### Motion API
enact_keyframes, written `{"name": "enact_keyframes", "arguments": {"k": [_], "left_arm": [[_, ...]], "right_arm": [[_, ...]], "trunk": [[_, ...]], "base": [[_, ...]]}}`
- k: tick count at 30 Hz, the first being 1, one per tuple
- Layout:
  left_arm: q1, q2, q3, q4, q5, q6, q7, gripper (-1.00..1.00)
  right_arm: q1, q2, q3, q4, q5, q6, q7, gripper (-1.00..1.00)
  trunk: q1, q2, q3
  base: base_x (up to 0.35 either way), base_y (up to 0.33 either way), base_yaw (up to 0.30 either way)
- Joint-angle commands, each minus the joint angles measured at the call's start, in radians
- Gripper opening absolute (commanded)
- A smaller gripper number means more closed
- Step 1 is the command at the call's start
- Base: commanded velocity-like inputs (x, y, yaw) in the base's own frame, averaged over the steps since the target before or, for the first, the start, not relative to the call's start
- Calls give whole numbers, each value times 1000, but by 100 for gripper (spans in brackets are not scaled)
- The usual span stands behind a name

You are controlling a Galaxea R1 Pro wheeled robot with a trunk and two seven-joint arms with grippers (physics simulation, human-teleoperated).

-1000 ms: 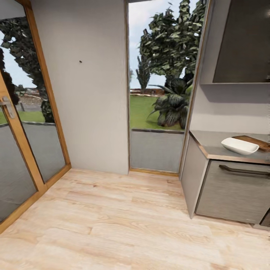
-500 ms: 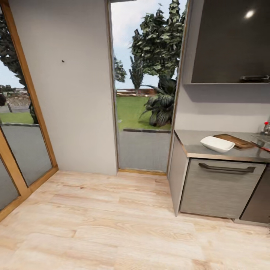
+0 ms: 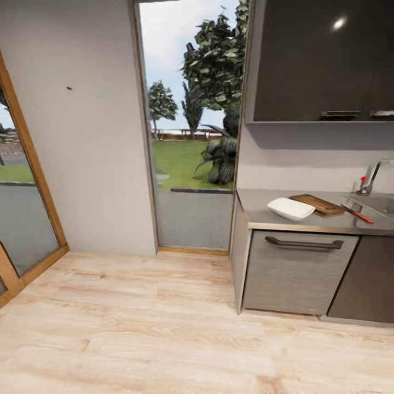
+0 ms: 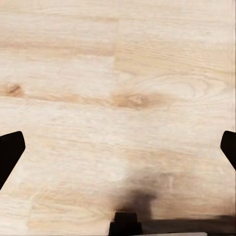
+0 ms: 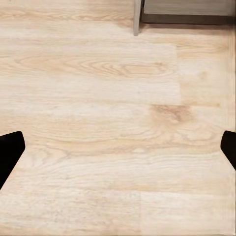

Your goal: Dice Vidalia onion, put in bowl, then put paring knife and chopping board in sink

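The head camera looks from across the room, forward and down, with the countertop at the right of the frame. Both wrist cameras look straight down, close to the wooden floor, which all views share.

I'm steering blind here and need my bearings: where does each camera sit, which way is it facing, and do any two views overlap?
Head view: from the robot's head, facing forward and down at the countertop with the bowl, chopping board, paring knife and sink; none of the robot's body is visible.
Left wrist view: on the left arm, looking down at the wood floor; dark fingertips at the frame's edges, spread apart.
Right wrist view: on the right arm, looking down at the floor; fingertips spread, a cabinet base at the frame's edge.
Shared: all three views show the wood floor.
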Motion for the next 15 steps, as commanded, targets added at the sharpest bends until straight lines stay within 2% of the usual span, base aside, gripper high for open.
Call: {"name": "enact_keyframes", "arguments": {"k": [1, 11, 15], "left_arm": [[0, 0, 0, 0, 1, -2, 0, 100], [0, 0, 0, 0, 1, -2, 0, 100], [0, 0, 0, 0, 1, -2, 0, 100]], "right_arm": [[0, 0, 0, 0, 0, -2, -3, 100], [0, 1, 1, 0, 0, -2, -3, 100], [0, 1, 1, 0, 0, -2, -4, 100]], "trunk": [[0, 0, -1], [0, 0, 0], [0, 0, 1]], "base": [[0, -308, -232], [0, -309, -238], [0, -309, -82]]}}
